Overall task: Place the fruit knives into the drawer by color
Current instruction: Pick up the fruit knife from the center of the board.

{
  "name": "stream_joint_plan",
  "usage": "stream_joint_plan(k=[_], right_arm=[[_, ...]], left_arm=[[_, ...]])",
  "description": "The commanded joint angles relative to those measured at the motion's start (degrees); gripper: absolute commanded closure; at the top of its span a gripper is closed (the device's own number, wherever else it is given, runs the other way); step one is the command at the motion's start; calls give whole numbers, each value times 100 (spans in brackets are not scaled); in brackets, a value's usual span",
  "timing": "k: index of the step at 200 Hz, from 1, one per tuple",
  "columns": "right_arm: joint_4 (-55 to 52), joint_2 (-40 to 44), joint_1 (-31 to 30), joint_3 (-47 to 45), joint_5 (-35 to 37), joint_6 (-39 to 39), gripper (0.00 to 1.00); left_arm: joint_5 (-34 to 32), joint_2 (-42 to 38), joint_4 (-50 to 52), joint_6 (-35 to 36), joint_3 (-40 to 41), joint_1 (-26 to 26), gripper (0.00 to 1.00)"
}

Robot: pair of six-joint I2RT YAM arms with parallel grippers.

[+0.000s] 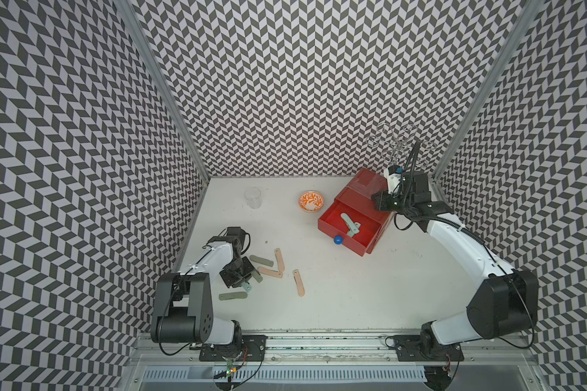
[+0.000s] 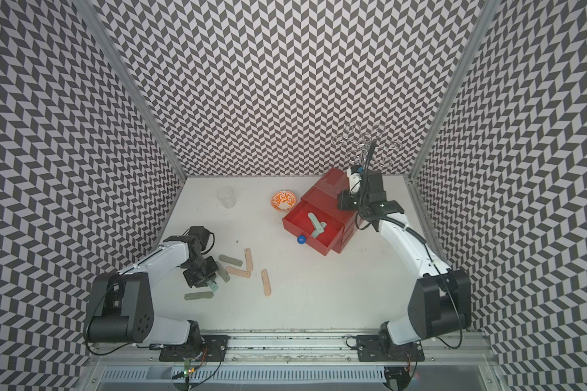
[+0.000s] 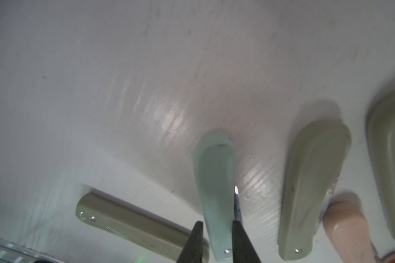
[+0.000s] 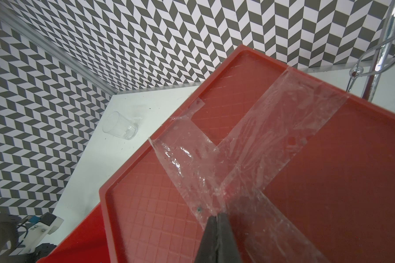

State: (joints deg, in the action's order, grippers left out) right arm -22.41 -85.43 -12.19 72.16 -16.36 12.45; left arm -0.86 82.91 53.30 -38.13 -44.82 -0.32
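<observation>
A: Where are we holding the mint knife (image 3: pixel 214 173)?
B: Our left gripper (image 3: pixel 217 224) is pinching its long edges, beside grey-green knives (image 3: pixel 312 182), well apart from the drawer (image 1: pixel 366 233). Probably light, stiff, slick. Our right gripper (image 4: pixel 217 216) is resting shut on its top.

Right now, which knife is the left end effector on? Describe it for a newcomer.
On the white table, find the cluster of fruit knives by the left arm. Take the pale mint knife gripped by the left end effector; its neighbours are grey-green or peach.
</observation>
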Motion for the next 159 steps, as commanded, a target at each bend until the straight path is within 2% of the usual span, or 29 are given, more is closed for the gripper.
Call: stream_joint_plan(k=[1, 159], right_arm=[[-817, -277, -20, -220, 10, -16, 99], [-808, -280, -13, -202, 54, -34, 99]], left_arm=[[25, 93, -123, 99, -150, 42, 75], [-2, 274, -164, 209, -212, 42, 71]])
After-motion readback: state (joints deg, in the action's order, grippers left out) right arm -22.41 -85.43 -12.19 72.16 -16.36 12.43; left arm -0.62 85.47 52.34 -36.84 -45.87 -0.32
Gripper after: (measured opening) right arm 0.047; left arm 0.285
